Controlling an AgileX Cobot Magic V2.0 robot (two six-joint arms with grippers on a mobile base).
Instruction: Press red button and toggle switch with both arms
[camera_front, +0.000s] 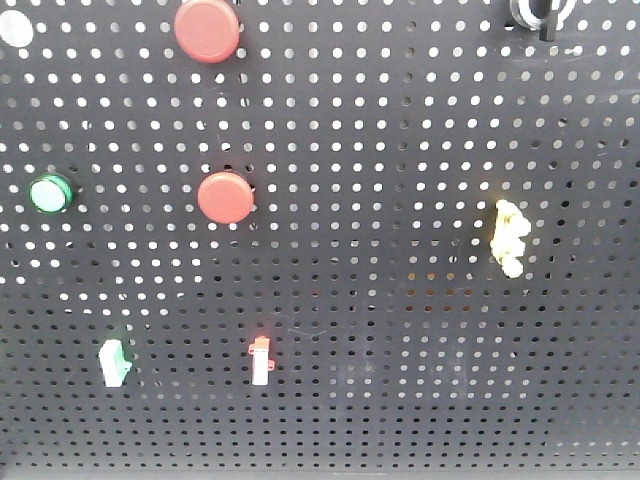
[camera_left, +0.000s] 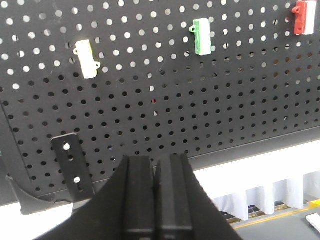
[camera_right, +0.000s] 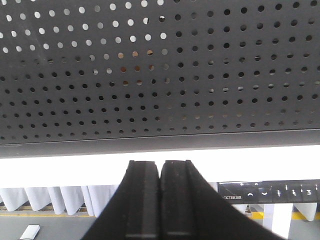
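Nearest: left gripper (camera_left: 155, 160), fingers pressed together, empty; right gripper (camera_right: 160, 164) likewise. Both low, near pegboard (camera_front: 400, 330) bottom edge. Approach step, by judgement: nothing pressed yet. Red button (camera_front: 207, 30) top left, facing outward. Toggle switch (camera_front: 540, 12) top right, cropped, lever pointing down, long axis vertical. Next: raise both arms, aim closed fingertips.
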